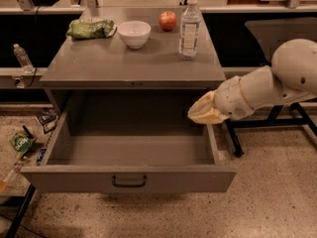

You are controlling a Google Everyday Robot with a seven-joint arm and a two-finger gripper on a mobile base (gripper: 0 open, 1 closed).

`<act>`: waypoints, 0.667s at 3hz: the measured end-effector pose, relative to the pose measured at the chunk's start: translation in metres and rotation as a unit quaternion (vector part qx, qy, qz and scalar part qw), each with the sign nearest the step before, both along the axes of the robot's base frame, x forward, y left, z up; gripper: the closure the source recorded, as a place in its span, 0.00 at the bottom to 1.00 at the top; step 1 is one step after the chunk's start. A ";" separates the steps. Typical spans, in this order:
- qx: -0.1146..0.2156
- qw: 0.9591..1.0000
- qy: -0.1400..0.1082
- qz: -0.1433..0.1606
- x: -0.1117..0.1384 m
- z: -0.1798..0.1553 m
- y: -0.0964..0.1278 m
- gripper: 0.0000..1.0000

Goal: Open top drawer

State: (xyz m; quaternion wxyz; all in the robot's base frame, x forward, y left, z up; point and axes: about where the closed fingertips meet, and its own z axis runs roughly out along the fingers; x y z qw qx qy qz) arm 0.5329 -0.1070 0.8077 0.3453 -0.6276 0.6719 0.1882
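Note:
The top drawer (129, 178) is a wide grey metal drawer pulled far out of the cabinet. Its flat front faces me, with a small dark bar handle (129, 182) at the centre. The inside of the drawer holds nothing. My gripper (202, 113) is at the end of the white arm that comes in from the right. It hovers above the drawer's right wall, near the cabinet's front edge, and touches nothing that I can see. No other drawers show.
On the cabinet top (99, 63) stand a white bowl (134, 33), a red apple (168, 20), a water bottle (189, 28) and a green bag (89, 29). A black stand (267, 124) is at the right. Litter (22, 143) lies on the floor at the left.

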 end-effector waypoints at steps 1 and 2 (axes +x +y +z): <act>0.045 0.998 -0.043 -0.015 0.007 0.045 -0.010 1.00; 0.051 0.998 -0.046 -0.015 0.007 0.050 -0.009 0.83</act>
